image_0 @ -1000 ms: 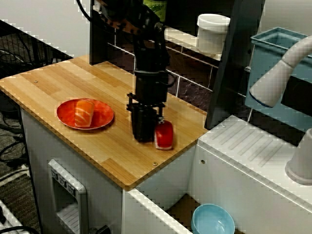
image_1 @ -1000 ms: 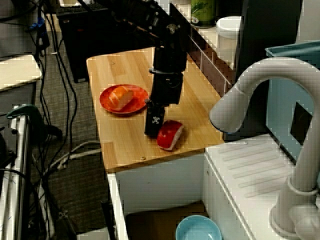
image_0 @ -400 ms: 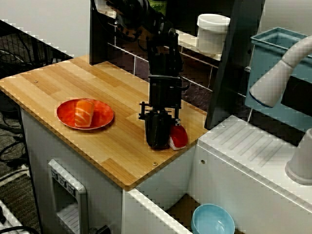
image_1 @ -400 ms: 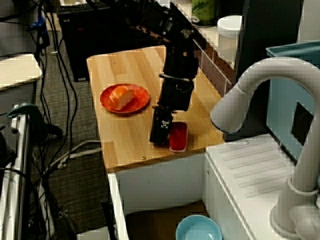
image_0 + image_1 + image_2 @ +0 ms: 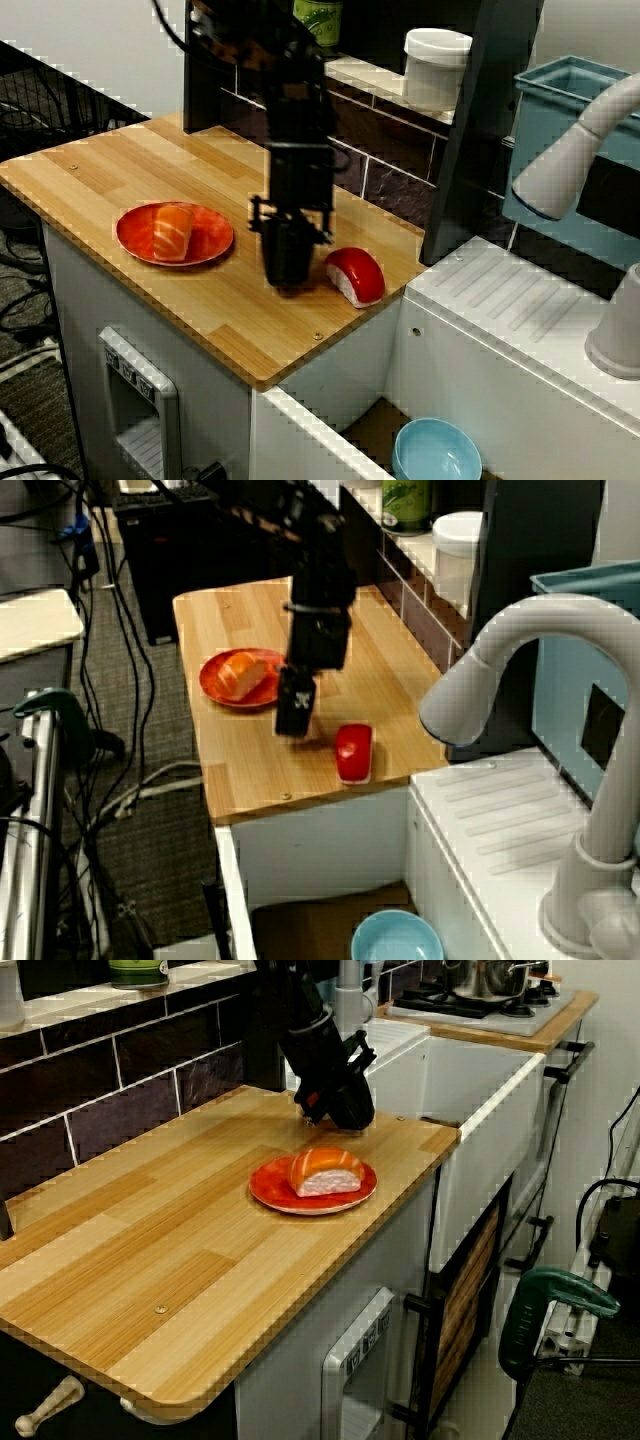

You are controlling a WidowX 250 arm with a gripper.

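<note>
In the view from the front, the claw (image 5: 288,262) hangs low over the wooden counter (image 5: 120,170). It is between the orange plate (image 5: 205,247) and the red sushi (image 5: 357,273). The red sushi lies on the wood just beside the claw, and nothing is in the claw. The claw looks like one dark lump here, so I cannot tell if its fingers are spread or pressed together. The danger I see is a bump. The claw is so close on both sides that a small sideways slip could knock the red sushi or the plate.

In the view from high up, the claw (image 5: 293,712) is right next to the plate (image 5: 212,692) with the salmon sushi (image 5: 250,672) on it. The red sushi (image 5: 353,752) sits near the counter's edge. A push that way could tip it off, down toward the blue bowl (image 5: 397,940). The claw also looks very low, so it could scrape the wood.

In the view from the far end, the claw (image 5: 345,1110) is just behind the plate (image 5: 275,1197) and the salmon sushi (image 5: 325,1172). The red sushi is hidden behind the claw. A swing toward the plate could shove it and roll the salmon sushi off.
</note>
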